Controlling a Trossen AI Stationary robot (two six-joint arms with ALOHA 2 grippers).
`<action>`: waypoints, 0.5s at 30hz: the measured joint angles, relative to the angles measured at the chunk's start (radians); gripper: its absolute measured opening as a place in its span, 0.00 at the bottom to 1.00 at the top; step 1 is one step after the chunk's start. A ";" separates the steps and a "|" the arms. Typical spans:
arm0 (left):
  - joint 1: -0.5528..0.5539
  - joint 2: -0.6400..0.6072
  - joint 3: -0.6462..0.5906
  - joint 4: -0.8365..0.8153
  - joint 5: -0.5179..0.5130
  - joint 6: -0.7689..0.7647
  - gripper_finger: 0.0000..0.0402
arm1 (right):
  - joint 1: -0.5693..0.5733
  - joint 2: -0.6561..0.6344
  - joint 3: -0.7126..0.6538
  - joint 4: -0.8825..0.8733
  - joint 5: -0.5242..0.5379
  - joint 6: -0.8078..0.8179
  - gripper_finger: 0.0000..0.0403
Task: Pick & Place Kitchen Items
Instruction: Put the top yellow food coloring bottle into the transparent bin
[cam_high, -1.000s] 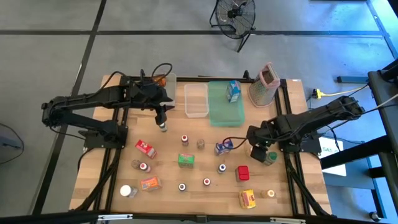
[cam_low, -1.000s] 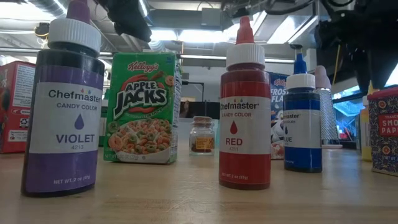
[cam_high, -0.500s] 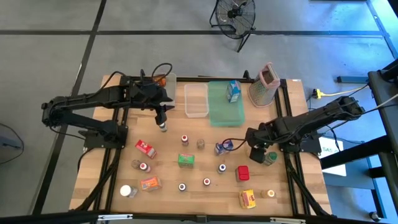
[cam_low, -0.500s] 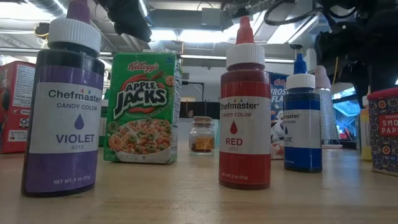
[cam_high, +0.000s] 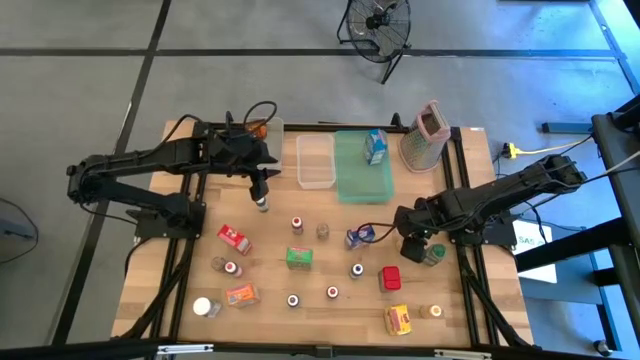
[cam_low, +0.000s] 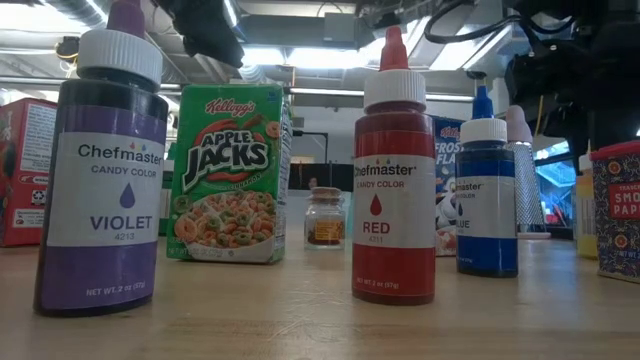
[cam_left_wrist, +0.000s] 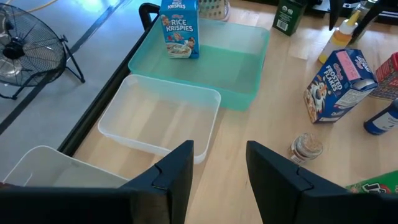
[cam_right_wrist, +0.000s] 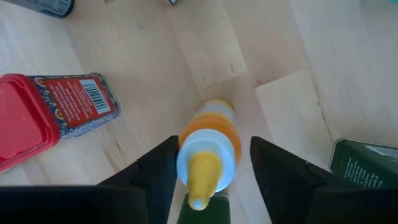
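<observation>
Right gripper (cam_right_wrist: 208, 180): fingers straddle the yellow dropper bottle (cam_right_wrist: 207, 155) beside the red tin (cam_right_wrist: 50, 112), apart but narrowing, likely lining up a grasp.
Left gripper (cam_left_wrist: 219, 171): hovers near the clear bin (cam_left_wrist: 158, 115), fingers apart, empty.
Green tray (cam_left_wrist: 242, 68): beside the clear bin, holds one Rice Krispies box (cam_left_wrist: 180, 28).
Clear bins: two.

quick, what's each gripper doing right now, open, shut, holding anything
left gripper: open and empty, held above the table near the clear bin.
right gripper: open, fingers either side of the yellow bottle, not clearly gripping it.
</observation>
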 joint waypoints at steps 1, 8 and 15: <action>0.000 0.000 0.000 0.000 0.000 0.000 0.36 | 0.000 0.000 0.000 0.000 0.000 0.000 0.47; 0.000 0.000 0.000 0.000 0.000 0.000 0.36 | -0.001 -0.003 0.003 -0.004 0.012 -0.001 0.32; 0.000 0.000 0.000 0.000 0.000 0.000 0.36 | -0.001 -0.003 0.003 0.000 0.008 0.000 0.30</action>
